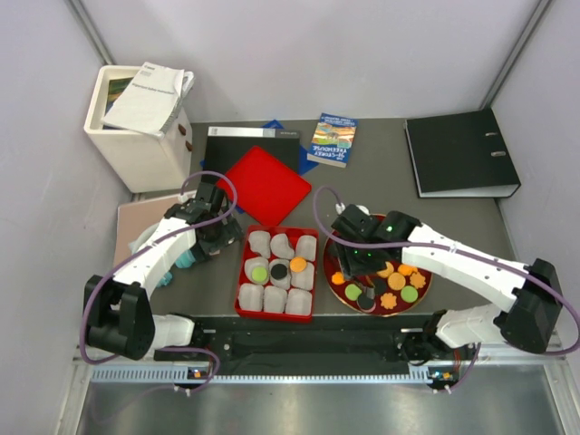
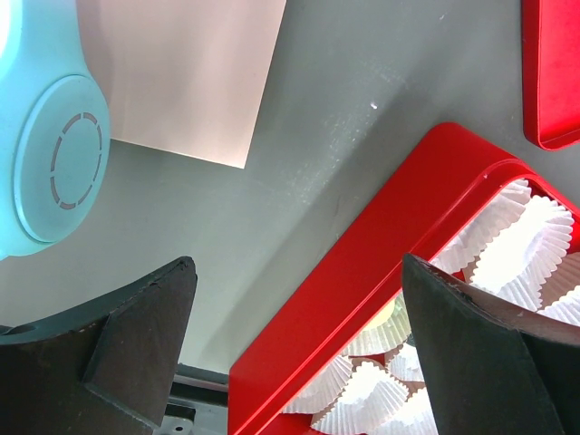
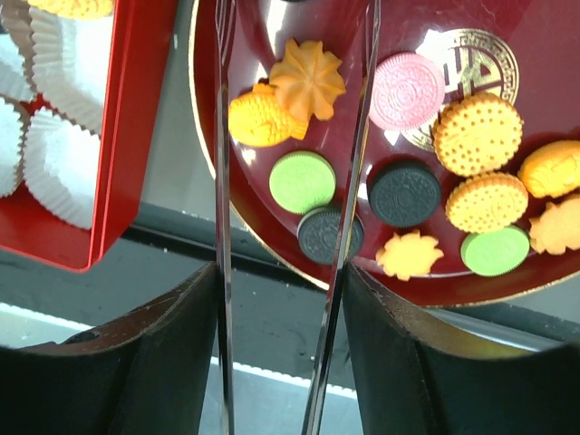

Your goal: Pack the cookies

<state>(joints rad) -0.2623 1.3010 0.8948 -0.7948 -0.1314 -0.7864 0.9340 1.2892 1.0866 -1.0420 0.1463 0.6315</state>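
Picking from the plate, to judge by the layout: with the right jaws clamped on thin shiny tongs [image 3: 220, 181], blades apart, nothing pinched, straddling a green round disc [image 3: 302, 181] and an orange flower piece [image 3: 306, 80]. Next, probably: lower, centre on one piece only, squeeze gently, lift clear of the black disc [image 3: 331, 234] at the right-hand blade, carry left to an empty cup.

On the dark red round plate [image 3: 544, 54] at near right, twelve cookies [image 3: 478, 133] in view: two black, two green, one pink, seven orange or tan; more possibly hidden.

Just left, in the red rectangular box [image 2: 362, 290]: nine white crinkled paper cups [image 1: 274, 299], three filled in the middle row (green, black, orange), six empty.

With the left jaws wide apart and empty, above the table [image 1: 381, 172] beside the box's left wall.

Farther back, one flat red lid [image 1: 267, 186].
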